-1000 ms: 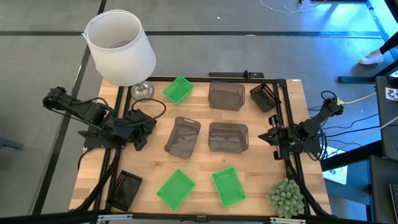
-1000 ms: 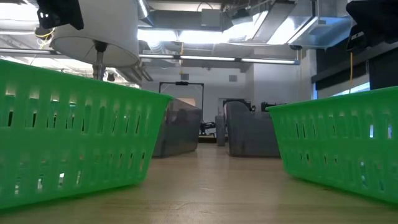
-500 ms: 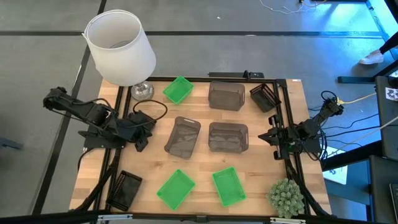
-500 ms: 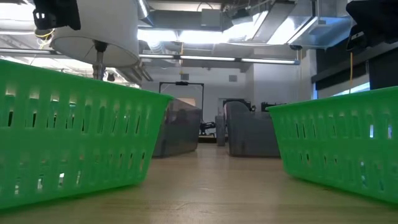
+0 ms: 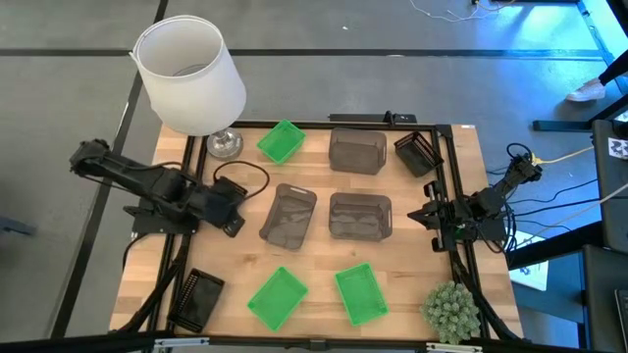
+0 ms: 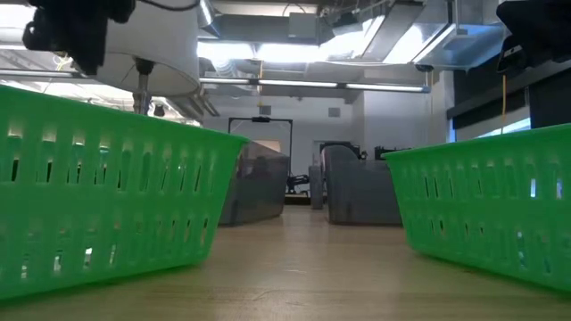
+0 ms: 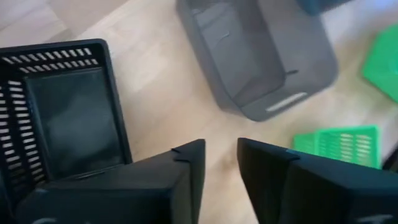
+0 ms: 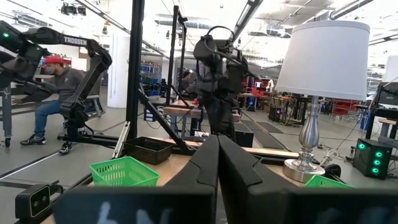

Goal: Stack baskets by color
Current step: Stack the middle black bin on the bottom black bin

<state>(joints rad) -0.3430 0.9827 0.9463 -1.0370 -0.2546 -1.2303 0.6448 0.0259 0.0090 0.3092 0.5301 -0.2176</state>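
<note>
Left gripper (image 5: 234,206) sits at the table's left edge, fingers parted a little, holding nothing, just beside a grey basket (image 5: 287,215). A black basket (image 5: 196,298) lies at the near-left corner. 3 green baskets: 1 far (image 5: 281,141), 2 near (image 5: 277,298) (image 5: 360,293). 2 more grey ones sit mid-table (image 5: 360,215) and far (image 5: 356,150); another black basket (image 5: 416,152) far right. Right gripper (image 5: 429,217) waits at the right edge, clenched, empty. Risk: the narrow gap could shove a basket wall instead of straddling it; nothing stacked yet.
</note>
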